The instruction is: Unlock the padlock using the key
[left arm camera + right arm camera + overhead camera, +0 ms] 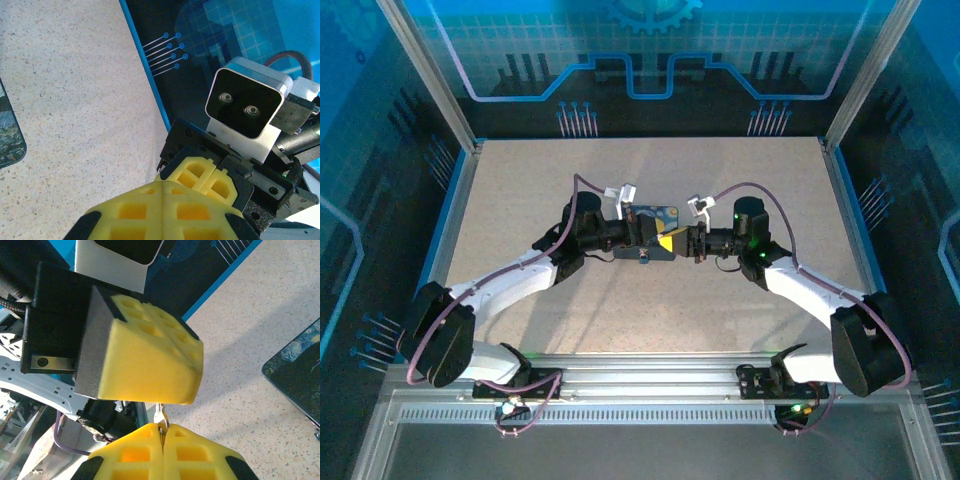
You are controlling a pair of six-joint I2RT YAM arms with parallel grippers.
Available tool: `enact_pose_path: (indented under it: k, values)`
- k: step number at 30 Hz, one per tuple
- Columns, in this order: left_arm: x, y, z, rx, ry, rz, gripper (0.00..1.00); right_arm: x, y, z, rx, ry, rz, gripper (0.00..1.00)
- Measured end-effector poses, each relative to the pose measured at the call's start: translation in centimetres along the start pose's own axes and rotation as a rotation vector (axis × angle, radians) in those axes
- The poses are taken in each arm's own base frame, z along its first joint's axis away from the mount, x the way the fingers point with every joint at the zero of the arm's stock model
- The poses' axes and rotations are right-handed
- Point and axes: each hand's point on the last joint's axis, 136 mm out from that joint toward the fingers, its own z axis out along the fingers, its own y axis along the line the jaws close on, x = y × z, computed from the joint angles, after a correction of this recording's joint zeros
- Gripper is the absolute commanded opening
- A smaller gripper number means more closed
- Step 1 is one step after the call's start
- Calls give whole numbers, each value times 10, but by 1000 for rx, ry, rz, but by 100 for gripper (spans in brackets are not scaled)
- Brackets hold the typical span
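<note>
Both grippers meet tip to tip over the middle of the table. My right gripper (162,426) is shut, and a thin sliver of metal, the key (161,415), sticks out between its yellow pads. The sliver reaches up to the underside of my left gripper (150,360). In the left wrist view, my left gripper (167,182) has its pads pressed together, with the right gripper (210,175) touching its tip. The tiny bluish padlock (645,257) hangs at the box's front edge, just below my left gripper (663,241) and left of my right gripper (692,243).
A dark blue box with a starry painting print (655,215) lies flat beneath the grippers and also shows at the frame edges as the box (7,135) and the box (300,370). Blue rails (450,215) border the speckled table.
</note>
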Motion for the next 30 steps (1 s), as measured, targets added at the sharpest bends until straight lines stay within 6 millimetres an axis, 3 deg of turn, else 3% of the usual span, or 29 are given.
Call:
enact_pose_path:
  k: [3,9,14,22,26,30]
  values:
    - [-1,1,-1,-3,0,-2,45,2,-5,0,21,5,8,0]
    - [0,15,-6,-70,-6,9,62,13,-20,-1,93,30,23,0]
    - [-2,28,-26,-149,-55,-4,64,11,-44,5,171,45,27,0]
    - [29,91,-49,-367,-42,-11,64,5,-102,16,344,64,13,0]
    - [45,117,-51,-429,-10,-28,67,11,-127,19,412,89,15,0]
    - [49,136,-43,-452,7,-48,67,16,-145,24,447,111,25,0]
